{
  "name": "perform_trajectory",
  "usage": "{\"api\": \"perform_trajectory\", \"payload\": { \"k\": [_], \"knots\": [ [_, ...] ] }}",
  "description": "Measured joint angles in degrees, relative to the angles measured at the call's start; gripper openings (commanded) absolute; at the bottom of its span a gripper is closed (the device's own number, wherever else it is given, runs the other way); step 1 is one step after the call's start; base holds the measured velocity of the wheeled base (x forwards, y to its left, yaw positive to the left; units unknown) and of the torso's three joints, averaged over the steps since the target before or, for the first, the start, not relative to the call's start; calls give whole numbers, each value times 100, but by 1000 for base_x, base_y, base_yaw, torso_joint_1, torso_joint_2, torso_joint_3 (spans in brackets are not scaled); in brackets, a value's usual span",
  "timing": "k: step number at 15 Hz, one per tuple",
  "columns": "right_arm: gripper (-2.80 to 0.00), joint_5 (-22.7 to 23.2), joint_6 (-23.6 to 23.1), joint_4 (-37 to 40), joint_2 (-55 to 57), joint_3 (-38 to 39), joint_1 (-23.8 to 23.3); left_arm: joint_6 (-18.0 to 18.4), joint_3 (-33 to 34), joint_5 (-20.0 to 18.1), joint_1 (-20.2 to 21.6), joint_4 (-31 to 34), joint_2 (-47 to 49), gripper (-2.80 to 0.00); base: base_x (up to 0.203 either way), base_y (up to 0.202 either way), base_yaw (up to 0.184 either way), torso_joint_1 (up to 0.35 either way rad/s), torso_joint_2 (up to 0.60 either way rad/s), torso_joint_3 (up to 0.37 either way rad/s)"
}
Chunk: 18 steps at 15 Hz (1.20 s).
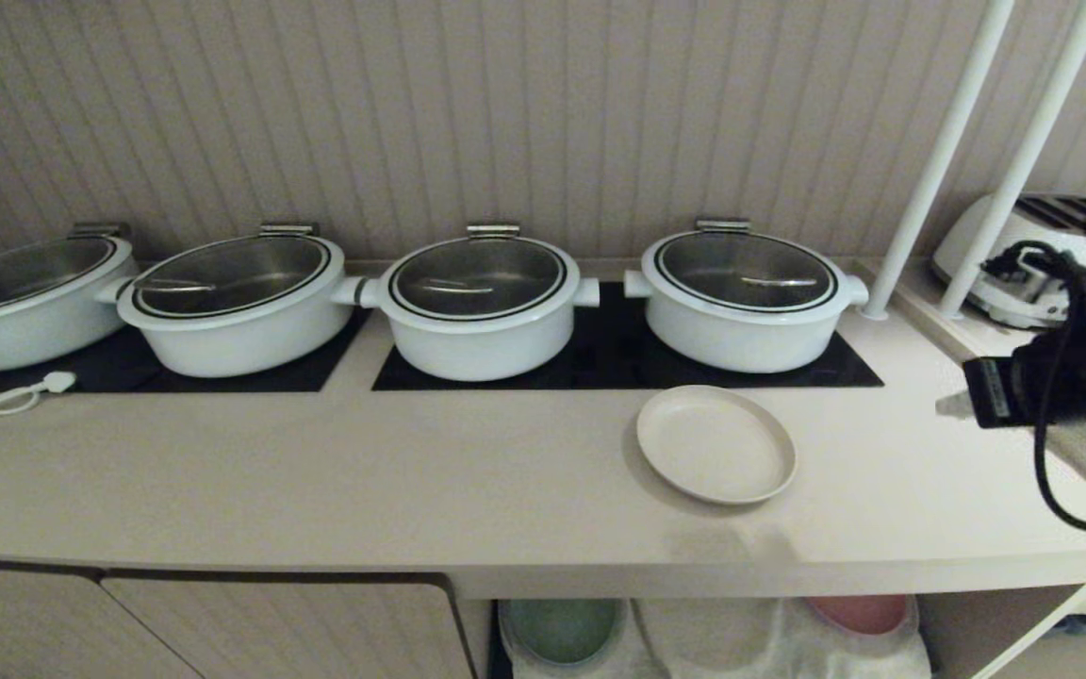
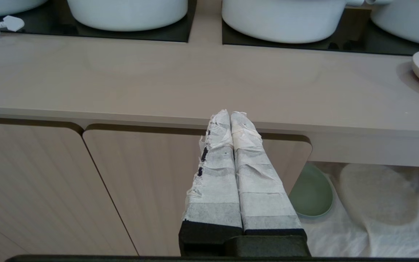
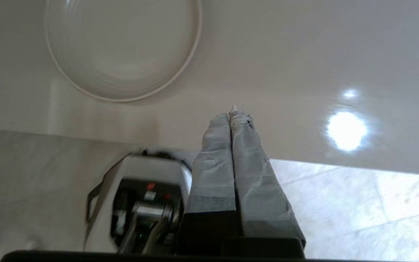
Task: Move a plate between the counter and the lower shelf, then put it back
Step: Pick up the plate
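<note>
I am judging the task barely begun: the plate [image 1: 715, 443] is lying untouched on the tabletop [image 1: 317, 471], near its front edge, while my right pincer [image 3: 232, 113], pressed shut and empty, is hanging just beside it.

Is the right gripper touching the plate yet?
Apart. The right wrist view shows bare counter between the shut right gripper and the plate.

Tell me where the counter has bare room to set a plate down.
The counter is bare along its front strip, from the white plug across to the plate, and between the plate and the right tool. The back is crowded: four pots sit on the black hob panels.
</note>
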Motion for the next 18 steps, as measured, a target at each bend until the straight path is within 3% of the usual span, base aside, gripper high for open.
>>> {"api": "perform_trajectory", "payload": {
  "k": [6,12,13,18],
  "knots": [
    [-280,139,38,1490,1778,-2219,0,5,0,0,4,0,0,-280,0,0,0,0,0,0],
    [-280,136,-28,1730,2843,-2899,283,0,0,0,4,2,0,-280,0,0,0,0,0,0],
    [0,137,-28,1730,2968,-3005,366,0,0,2,4,0,0,-280,0,0,0,0,0,0],
    [0,95,-37,1769,3362,-3292,535,2,0,0,4,2,0,-280,0,0,0,0,0,0]
  ]
}}
